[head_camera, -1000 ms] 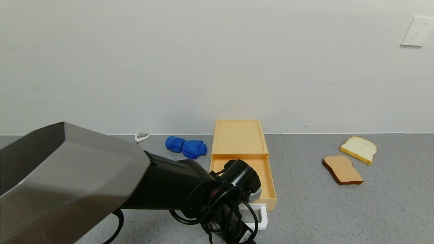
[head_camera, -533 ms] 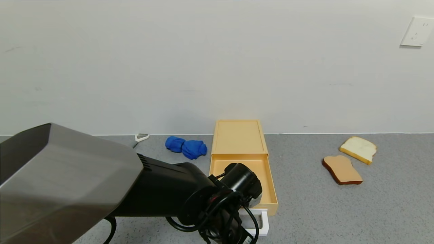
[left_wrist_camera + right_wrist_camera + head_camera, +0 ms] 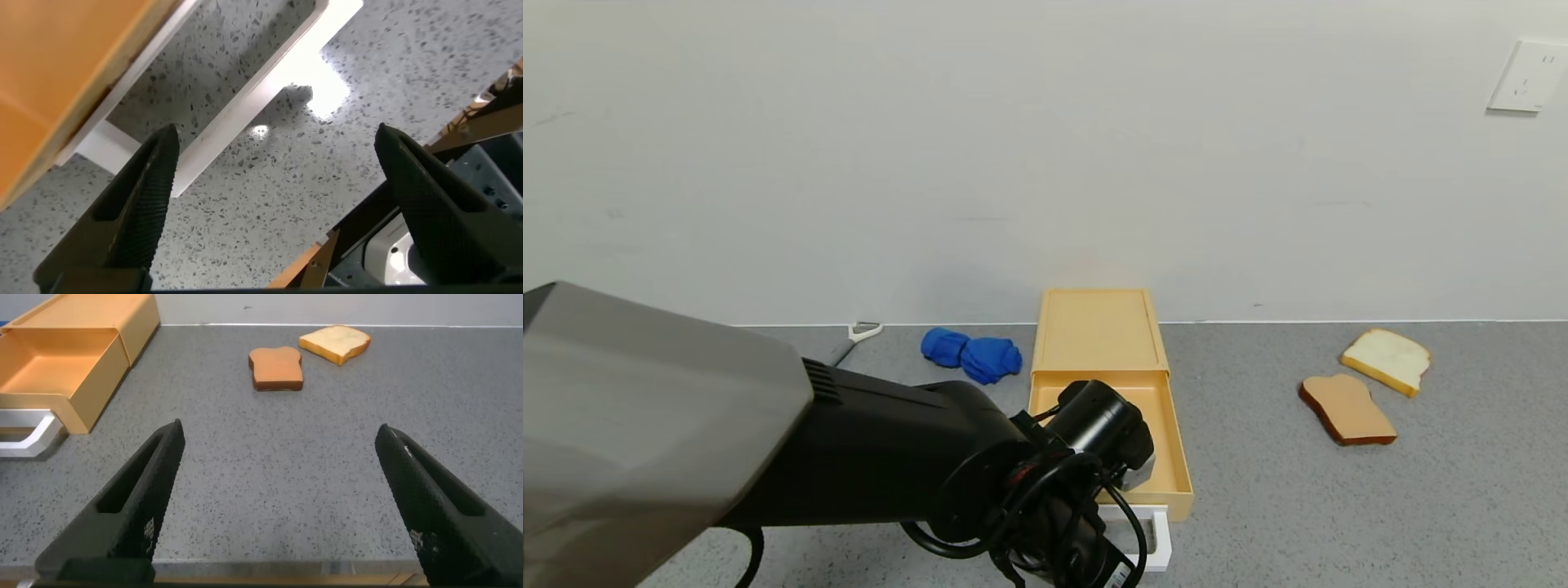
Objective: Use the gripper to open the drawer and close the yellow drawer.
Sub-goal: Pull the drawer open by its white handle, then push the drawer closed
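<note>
The yellow drawer is pulled well out of its low yellow case, and its white loop handle points toward me. My left arm's black wrist hangs over the drawer's front and hides the jaws in the head view. In the left wrist view my left gripper is open and empty above the counter. The handle's front bar runs past one finger, ungripped, with the drawer front beyond. My right gripper is open and empty over bare counter, with the drawer off to one side.
A blue cloth and a white peeler lie left of the case by the wall. Two bread slices, one brown and one white, lie to the right. The counter's front edge is close under the left gripper.
The drawer and its handle have slid a little farther out toward me. The left arm's shell has moved to the left, and its wrist has shifted slightly.
</note>
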You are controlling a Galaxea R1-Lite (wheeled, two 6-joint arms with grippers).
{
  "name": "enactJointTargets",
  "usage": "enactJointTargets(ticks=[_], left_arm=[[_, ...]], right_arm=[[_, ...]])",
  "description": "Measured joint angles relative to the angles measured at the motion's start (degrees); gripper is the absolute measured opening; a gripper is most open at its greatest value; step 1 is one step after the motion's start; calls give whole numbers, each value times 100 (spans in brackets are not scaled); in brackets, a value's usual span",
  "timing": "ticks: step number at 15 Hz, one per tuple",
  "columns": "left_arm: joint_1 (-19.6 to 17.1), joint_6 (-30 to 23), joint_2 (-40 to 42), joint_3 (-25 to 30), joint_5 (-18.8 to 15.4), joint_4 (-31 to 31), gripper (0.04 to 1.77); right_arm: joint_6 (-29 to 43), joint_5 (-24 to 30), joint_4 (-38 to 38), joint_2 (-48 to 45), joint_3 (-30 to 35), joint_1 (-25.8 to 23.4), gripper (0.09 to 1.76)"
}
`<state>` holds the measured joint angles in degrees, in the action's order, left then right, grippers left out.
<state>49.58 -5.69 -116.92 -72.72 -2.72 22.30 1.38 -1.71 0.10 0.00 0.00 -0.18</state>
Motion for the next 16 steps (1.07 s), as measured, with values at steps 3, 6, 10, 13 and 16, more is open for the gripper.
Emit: enactJointTargets(ticks=[3, 6, 10, 13, 16], left_arm=[[-2, 2, 339, -24, 0, 18, 172], [-35, 10, 855, 4, 11, 27, 172], [-265, 21, 1681, 240, 74, -15, 172], [-672, 32, 2241, 478, 234, -41, 172], [-1042, 33, 2723, 773, 236, -56, 172]], right_arm=[[0, 0, 0, 0, 0, 0, 171], [5, 0, 0, 0, 0, 0, 171], [2, 0, 0, 0, 0, 0, 171], [5, 4, 0, 0, 0, 0, 171], [2, 0, 0, 0, 0, 0, 171]])
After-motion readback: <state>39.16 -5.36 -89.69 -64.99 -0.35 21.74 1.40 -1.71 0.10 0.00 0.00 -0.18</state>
